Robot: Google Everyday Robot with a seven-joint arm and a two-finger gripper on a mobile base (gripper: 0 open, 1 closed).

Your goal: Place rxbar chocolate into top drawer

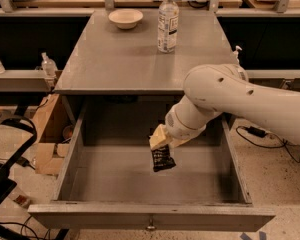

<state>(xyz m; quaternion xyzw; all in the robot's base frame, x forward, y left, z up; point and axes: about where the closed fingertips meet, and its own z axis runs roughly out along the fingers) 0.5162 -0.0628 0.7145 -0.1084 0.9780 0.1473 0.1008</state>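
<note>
The top drawer (140,218) is pulled wide open below the grey counter; its front panel with a small metal knob (150,227) is nearest to me. My gripper (159,143) reaches down into the drawer from the right and is opening to release the rxbar chocolate (163,160), a dark glossy bar hanging below the cream fingers (158,136). The bar hangs over the middle of the drawer floor; I cannot tell if it touches the floor.
On the counter (115,64) stand a clear water bottle (168,21) and a white bowl (125,18) at the back. Cardboard boxes (47,129) and cables lie on the floor at left. The white arm (240,101) crosses the drawer's right side.
</note>
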